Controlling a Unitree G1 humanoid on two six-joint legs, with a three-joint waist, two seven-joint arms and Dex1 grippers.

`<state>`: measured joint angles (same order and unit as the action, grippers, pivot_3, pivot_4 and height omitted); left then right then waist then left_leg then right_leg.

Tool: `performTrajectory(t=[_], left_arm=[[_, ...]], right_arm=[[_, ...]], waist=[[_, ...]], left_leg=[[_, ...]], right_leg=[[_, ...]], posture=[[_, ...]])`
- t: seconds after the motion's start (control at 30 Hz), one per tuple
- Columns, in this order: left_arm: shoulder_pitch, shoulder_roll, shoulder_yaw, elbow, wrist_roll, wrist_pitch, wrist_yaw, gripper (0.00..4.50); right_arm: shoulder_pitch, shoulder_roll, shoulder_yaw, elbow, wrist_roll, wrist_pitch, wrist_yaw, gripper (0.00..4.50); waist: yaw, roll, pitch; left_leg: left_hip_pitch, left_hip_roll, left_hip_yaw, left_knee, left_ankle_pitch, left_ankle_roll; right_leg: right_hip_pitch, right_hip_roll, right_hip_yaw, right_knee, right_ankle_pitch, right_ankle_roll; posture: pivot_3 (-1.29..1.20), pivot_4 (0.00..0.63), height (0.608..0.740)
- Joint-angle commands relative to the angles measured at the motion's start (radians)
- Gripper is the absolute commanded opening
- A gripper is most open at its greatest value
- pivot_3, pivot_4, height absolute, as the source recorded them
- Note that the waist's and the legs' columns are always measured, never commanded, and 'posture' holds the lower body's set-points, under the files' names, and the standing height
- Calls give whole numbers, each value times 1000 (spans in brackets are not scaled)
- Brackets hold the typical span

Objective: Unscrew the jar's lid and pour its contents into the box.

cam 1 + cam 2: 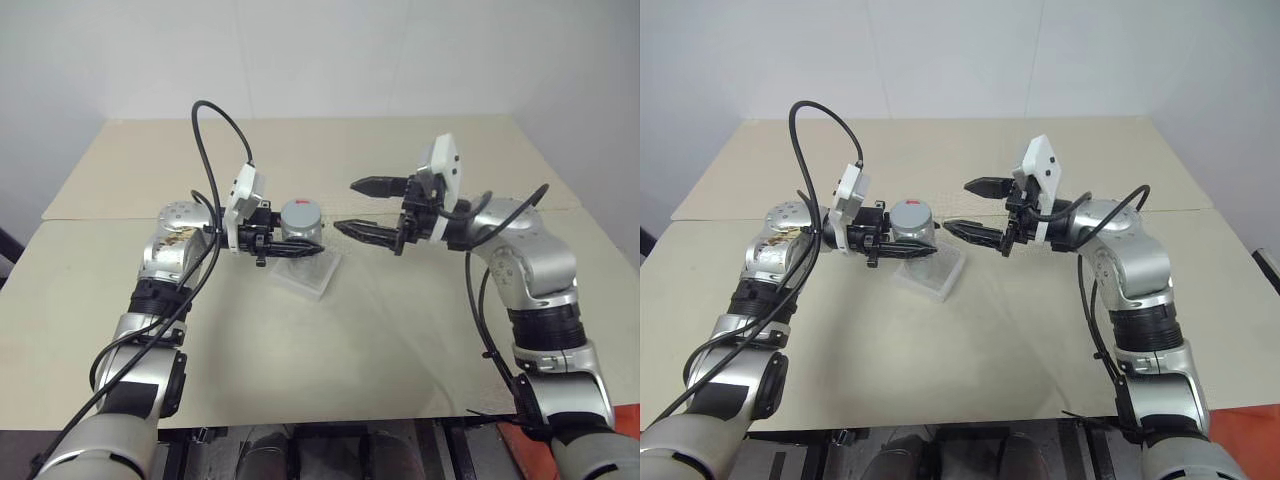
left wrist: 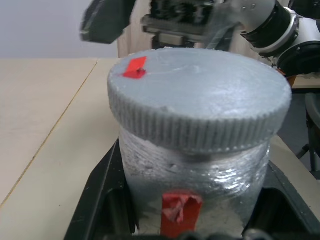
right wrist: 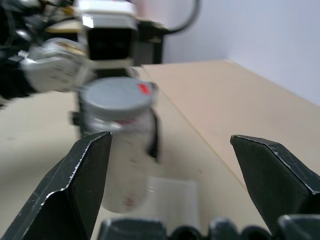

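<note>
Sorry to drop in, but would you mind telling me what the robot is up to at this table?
The left gripper holds the jar upright above the box on the table, with the grey lid on. The right gripper hangs beside the jar, jaws wide open and pointing at it without touching. The lid hasn't been unscrewed yet, so nothing has been poured.

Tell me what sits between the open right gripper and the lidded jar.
Nothing: in the left eye view only bare air separates the right gripper from the jar; the box lies below.

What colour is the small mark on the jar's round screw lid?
Red mark on grey lid; clearest in the left wrist view.
</note>
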<state>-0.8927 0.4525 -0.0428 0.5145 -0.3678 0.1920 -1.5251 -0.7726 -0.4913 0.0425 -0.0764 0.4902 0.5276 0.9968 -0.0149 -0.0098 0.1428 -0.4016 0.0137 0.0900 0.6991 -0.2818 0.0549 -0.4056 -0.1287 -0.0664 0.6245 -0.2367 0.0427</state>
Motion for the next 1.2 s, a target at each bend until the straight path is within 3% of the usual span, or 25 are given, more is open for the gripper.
performTrajectory(t=[0.03, 0.63, 1.2], left_arm=[[-19, 0, 6, -23, -14, -9, -8, 2004], [-7, -7, 8, -35, -15, -8, -4, 2004], [0, 1, 9, -49, -18, -3, -2, 2004]], right_arm=[[-15, 21, 1, -85, 36, 14, -13, 4427], [-122, 161, 112, 9, -83, -8, -106, 4427], [-114, 134, 89, 76, -106, -28, -94, 4427]], waist=[[0, 0, 0], [-1, 0, 0], [-3, 0, 0]], left_leg=[[0, 0, 0, 0, 0, 0], [0, 0, 0, 0, 0, 0], [0, 0, 0, 0, 0, 0]], right_leg=[[0, 0, 0, 0, 0, 0], [0, 0, 0, 0, 0, 0], [0, 0, 0, 0, 0, 0]], posture=[[0, 150, 740], [0, 150, 740], [0, 150, 740]])
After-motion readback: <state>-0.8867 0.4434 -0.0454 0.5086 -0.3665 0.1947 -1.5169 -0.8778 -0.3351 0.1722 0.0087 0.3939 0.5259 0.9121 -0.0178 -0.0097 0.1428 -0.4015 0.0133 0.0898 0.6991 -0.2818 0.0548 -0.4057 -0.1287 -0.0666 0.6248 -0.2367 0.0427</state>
